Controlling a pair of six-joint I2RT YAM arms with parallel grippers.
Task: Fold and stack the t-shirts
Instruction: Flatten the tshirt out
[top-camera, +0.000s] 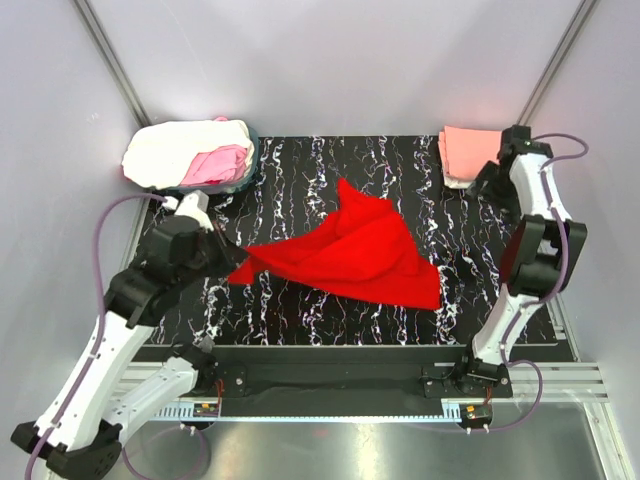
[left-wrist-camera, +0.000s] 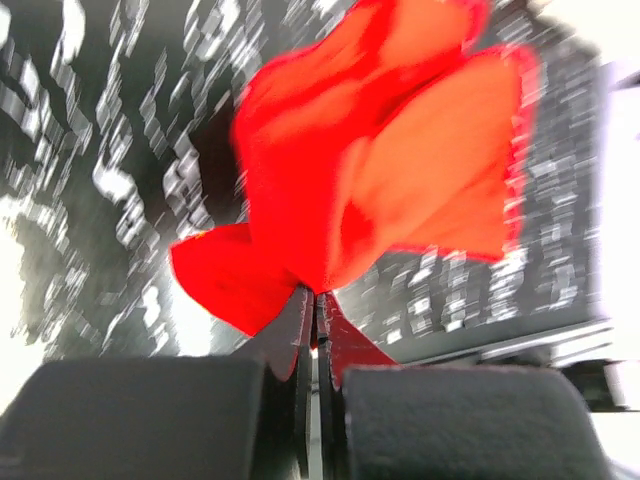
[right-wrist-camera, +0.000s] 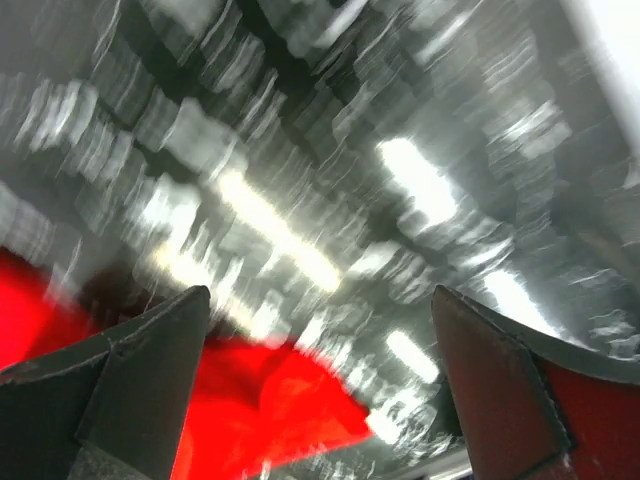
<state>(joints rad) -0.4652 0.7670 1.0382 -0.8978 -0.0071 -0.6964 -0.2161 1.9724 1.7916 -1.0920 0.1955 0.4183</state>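
A bright red t-shirt (top-camera: 355, 252) lies crumpled across the middle of the black marbled table (top-camera: 300, 180). My left gripper (top-camera: 238, 262) is shut on its left corner; in the left wrist view the red cloth (left-wrist-camera: 330, 190) hangs from the pinched jaws (left-wrist-camera: 318, 300). My right gripper (top-camera: 490, 180) is open and empty at the back right, beside a folded salmon-pink shirt (top-camera: 468, 152). In the right wrist view, a blurred part of the red shirt (right-wrist-camera: 270, 410) shows between the spread fingers (right-wrist-camera: 150, 360).
A pile of cream-white (top-camera: 180, 150) and pink (top-camera: 222, 163) shirts sits in a basket at the back left corner. White walls enclose the table on three sides. A metal rail (top-camera: 330, 385) runs along the near edge.
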